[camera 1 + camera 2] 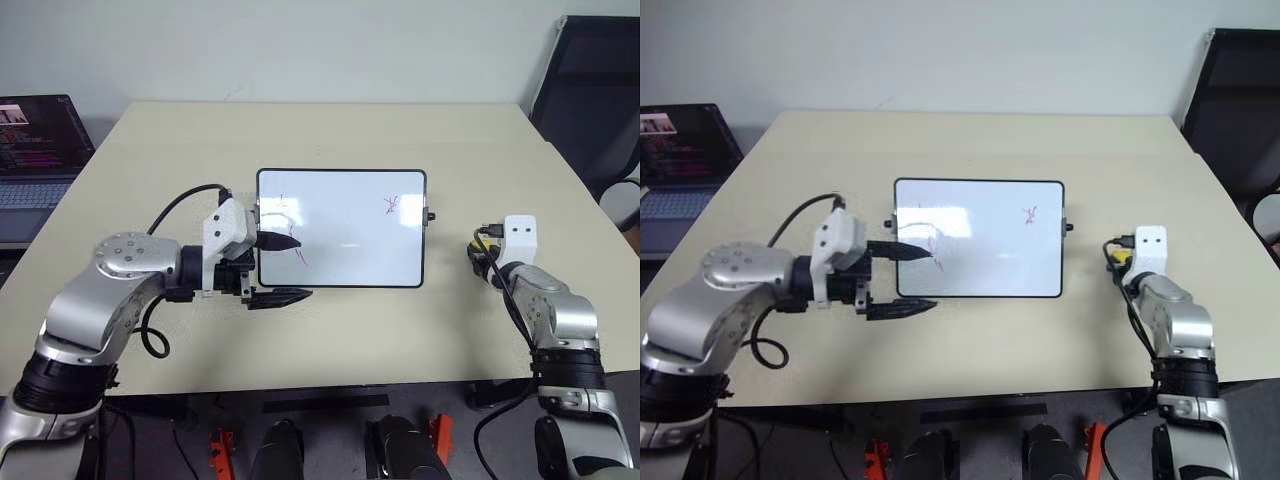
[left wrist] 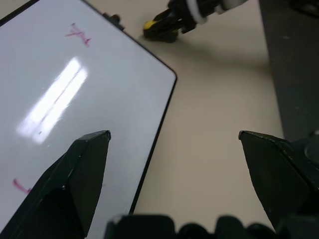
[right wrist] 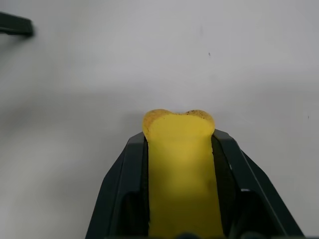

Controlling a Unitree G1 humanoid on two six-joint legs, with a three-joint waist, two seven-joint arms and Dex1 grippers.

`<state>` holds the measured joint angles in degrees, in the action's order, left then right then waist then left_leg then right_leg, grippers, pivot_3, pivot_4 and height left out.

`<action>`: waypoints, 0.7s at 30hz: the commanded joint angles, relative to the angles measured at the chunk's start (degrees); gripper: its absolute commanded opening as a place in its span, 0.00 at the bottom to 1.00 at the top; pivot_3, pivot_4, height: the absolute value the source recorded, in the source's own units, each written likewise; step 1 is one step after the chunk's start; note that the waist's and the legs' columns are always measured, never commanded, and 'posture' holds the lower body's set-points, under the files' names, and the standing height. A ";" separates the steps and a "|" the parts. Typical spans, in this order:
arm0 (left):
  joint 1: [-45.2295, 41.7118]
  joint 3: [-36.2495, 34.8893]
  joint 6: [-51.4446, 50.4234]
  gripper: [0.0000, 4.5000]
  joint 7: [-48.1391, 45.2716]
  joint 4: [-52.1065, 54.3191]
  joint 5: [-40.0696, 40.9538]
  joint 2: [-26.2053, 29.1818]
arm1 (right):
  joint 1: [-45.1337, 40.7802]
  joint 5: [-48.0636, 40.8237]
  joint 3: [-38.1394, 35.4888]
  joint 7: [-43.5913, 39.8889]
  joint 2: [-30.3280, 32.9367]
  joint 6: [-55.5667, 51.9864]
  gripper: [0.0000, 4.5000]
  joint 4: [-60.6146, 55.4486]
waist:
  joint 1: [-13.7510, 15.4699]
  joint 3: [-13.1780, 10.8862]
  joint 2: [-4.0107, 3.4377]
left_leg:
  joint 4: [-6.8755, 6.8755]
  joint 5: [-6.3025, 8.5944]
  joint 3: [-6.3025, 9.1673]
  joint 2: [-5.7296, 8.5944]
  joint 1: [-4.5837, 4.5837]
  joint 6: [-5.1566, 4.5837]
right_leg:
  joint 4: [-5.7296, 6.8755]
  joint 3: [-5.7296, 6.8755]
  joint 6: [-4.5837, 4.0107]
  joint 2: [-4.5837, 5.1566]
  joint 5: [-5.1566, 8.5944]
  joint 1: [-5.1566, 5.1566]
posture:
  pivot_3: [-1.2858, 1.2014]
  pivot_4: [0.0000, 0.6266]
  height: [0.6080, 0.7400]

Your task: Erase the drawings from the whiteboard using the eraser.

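Observation:
The whiteboard [image 1: 350, 235] lies flat in the middle of the table. On it are pink-red drawings: one near its right side [image 1: 392, 206], another by its left side [image 1: 300, 257]. My left gripper [image 1: 303, 268] is open and straddles the board's near left corner, one finger above the board and the other above the table. In the left wrist view its fingers [image 2: 89, 154] stand wide apart over the board's edge [image 2: 154, 144]. To the right of the board, low over the table, my right gripper [image 1: 481, 256] is shut on the yellow eraser [image 3: 182, 164], which bulges between the fingers.
A beige table [image 1: 330, 130] carries the board. An open laptop [image 1: 35, 150] stands at the far left. A black chair [image 1: 590, 100] is at the far right, beyond the table's corner.

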<state>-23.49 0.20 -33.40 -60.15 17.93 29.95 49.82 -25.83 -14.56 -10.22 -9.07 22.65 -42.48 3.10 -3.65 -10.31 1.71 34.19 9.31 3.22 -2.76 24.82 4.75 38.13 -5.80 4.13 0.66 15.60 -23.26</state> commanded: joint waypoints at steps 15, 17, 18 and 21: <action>-0.51 -2.91 -3.29 1.00 9.27 2.84 -0.18 -2.97 | -11.75 6.52 16.19 -5.54 -3.22 6.52 0.28 -11.76 | 0.05 -0.01 -0.01 | 0.17 -0.02 0.03 -0.01 -0.03 -0.02 | 0.11 0.01 -0.01 -0.02 -0.03 0.03 | 0.52 0.24 1.00; -0.55 -2.81 -3.15 1.00 9.22 2.77 -0.27 -3.01 | -13.56 7.93 17.17 -5.51 -3.79 7.56 0.28 -9.14 | 0.23 -0.01 -0.01 | 0.14 -0.02 0.03 -0.01 -0.02 -0.02 | 0.07 0.01 0.00 -0.02 -0.03 0.03 | 0.52 0.24 1.00; -0.40 -2.82 -3.12 1.00 9.26 2.89 -0.26 -3.04 | -14.14 8.75 18.04 -5.99 -3.78 7.99 0.28 -8.11 | 0.35 -0.01 -0.01 | 0.12 -0.02 0.03 -0.01 -0.01 -0.02 | 0.05 0.02 0.00 -0.02 -0.03 0.03 | 0.52 0.24 1.00; 0.18 -3.05 -3.03 1.00 9.32 3.31 -0.20 -3.04 | -14.46 10.84 20.39 -7.42 -3.45 8.42 0.28 -6.21 | 0.37 -0.01 -0.01 | 0.04 -0.02 0.03 -0.01 0.00 -0.02 | 0.01 0.02 -0.01 -0.02 -0.03 0.02 | 0.52 0.24 1.00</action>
<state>-22.94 -1.92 -37.29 -50.74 19.95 29.80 46.77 -39.04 -5.14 9.56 -15.66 18.89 -35.57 -2.41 -3.28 -10.31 1.70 34.22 9.29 3.25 -2.77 24.82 4.73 38.14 -5.77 4.12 0.64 15.57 -23.24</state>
